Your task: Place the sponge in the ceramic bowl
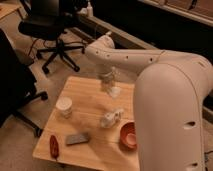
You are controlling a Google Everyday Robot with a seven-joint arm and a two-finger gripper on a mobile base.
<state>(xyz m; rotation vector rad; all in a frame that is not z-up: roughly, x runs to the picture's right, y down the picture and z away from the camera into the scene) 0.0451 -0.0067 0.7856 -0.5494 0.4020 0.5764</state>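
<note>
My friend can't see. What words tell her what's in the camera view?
A big white robot arm reaches over a wooden table, its gripper shut above the middle. On the table are a grey sponge, an orange bowl, a paper cup, a white bottle and a red thing.
</note>
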